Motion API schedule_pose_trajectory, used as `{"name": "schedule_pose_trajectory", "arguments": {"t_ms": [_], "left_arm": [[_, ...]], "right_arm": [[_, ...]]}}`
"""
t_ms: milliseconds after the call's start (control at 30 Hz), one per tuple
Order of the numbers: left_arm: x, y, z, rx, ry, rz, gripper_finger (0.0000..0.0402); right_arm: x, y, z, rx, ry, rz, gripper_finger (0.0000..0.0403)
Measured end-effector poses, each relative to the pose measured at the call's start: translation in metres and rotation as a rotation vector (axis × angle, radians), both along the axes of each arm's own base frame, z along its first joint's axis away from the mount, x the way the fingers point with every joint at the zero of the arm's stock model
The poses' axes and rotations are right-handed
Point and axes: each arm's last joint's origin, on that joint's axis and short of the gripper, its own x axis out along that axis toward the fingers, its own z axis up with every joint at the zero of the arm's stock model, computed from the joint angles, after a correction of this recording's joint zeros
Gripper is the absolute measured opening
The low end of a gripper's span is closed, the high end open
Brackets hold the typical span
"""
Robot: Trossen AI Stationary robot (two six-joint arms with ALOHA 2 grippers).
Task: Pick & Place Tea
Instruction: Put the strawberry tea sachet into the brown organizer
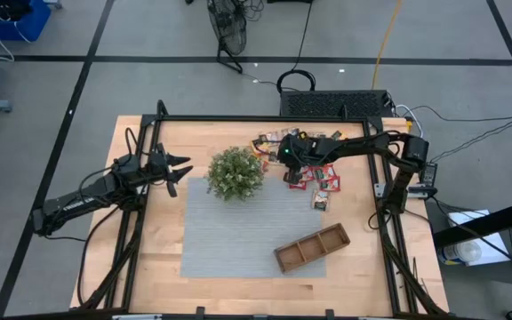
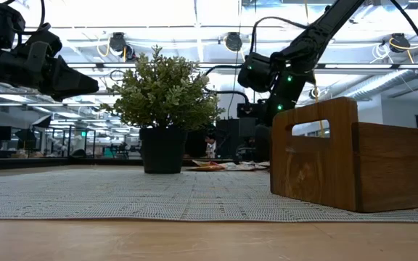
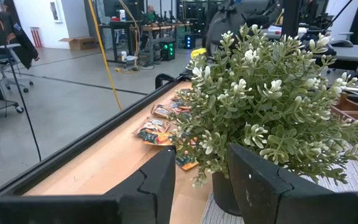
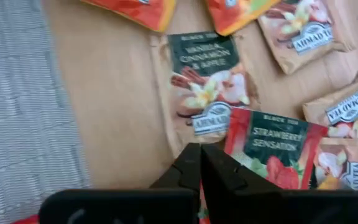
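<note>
Right gripper (image 4: 199, 163): lowered among the tea sachets (image 1: 314, 173), fingers pressed together at a strawberry sachet's (image 4: 272, 146) edge; grip cannot be told.
Left gripper (image 1: 178, 169): held parted beside the potted plant (image 1: 235, 172).
Sachets: scattered beyond the wooden tray (image 1: 312, 247).

My table (image 1: 149, 267) is pale wood, framed by dark rails along its left, top and right edges in the high view. A grey ribbed mat (image 1: 238, 236) covers the middle of it, running from the centre down toward the lower edge. On the mat's upper left corner stands the potted plant (image 1: 235, 172). The wooden tray (image 1: 312, 247) lies tilted across the mat's lower right corner, partly on bare wood. To the upper right of the plant, the tea sachets (image 1: 320, 182) are scattered on bare wood just beside the mat's upper right corner, several overlapping. In my right wrist view, sachets read vanilla and strawberry (image 4: 272, 140).
</note>
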Motion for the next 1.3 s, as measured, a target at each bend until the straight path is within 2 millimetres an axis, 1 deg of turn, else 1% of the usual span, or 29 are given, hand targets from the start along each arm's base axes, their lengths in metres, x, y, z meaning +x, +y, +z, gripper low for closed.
{"name": "schedule_pose_trajectory", "arguments": {"t_ms": [100, 267, 333, 367, 433, 500, 600, 667, 733, 833, 933, 1000, 1067, 1300], "left_arm": [[0.000, 0.000, 0.000, 0.000, 0.000, 0.000, 0.0148], [0.000, 0.000, 0.000, 0.000, 0.000, -0.001, 0.0147], [0.000, 0.000, 0.000, 0.000, 0.000, 0.000, 0.0147], [0.000, 0.000, 0.000, 0.000, 0.001, 0.000, 0.0147], [0.000, 0.000, 0.000, 0.000, 0.000, 0.000, 0.0147], [0.000, 0.000, 0.000, 0.000, 0.000, 0.000, 0.0147], [0.000, 0.000, 0.000, 0.000, 0.000, 0.000, 0.0147], [0.000, 0.000, 0.000, 0.000, 0.000, 0.000, 0.0147], [0.000, 0.000, 0.000, 0.000, 0.000, 0.000, 0.0147], [0.000, 0.000, 0.000, 0.000, 0.000, 0.000, 0.0147], [0.000, 0.000, 0.000, 0.000, 0.000, 0.000, 0.0148], [0.000, 0.000, 0.000, 0.000, 0.000, 0.000, 0.0147], [0.000, 0.000, 0.000, 0.000, 0.000, -0.001, 0.0147], [0.000, 0.000, 0.000, 0.000, 0.000, 0.000, 0.0147]], "right_arm": [[0.002, 0.006, 0.003, -0.047, 0.007, 0.007, 0.0000], [0.000, 0.009, 0.016, -0.227, 0.048, -0.037, 0.0004], [-0.003, 0.006, 0.024, -0.237, 0.034, -0.035, 0.0016], [-0.005, 0.004, 0.027, -0.212, 0.015, -0.027, 0.0025], [-0.010, -0.004, 0.034, -0.133, -0.043, -0.046, 0.0052], [-0.016, -0.015, 0.037, -0.046, -0.097, -0.084, 0.0086], [-0.027, -0.033, 0.036, 0.052, -0.126, -0.165, 0.0147], [-0.032, -0.041, 0.031, 0.087, -0.123, -0.209, 0.0188], [-0.035, -0.045, 0.025, 0.107, -0.087, -0.232, 0.0228], [-0.034, -0.046, 0.017, 0.120, -0.057, -0.236, 0.0278], [-0.033, -0.047, 0.011, 0.128, -0.042, -0.234, 0.0309], [-0.033, -0.047, 0.006, 0.134, -0.027, -0.234, 0.0319], [-0.032, -0.048, 0.004, 0.135, -0.023, -0.235, 0.0320], [-0.029, -0.049, -0.009, 0.140, 0.003, -0.228, 0.0302]]}}
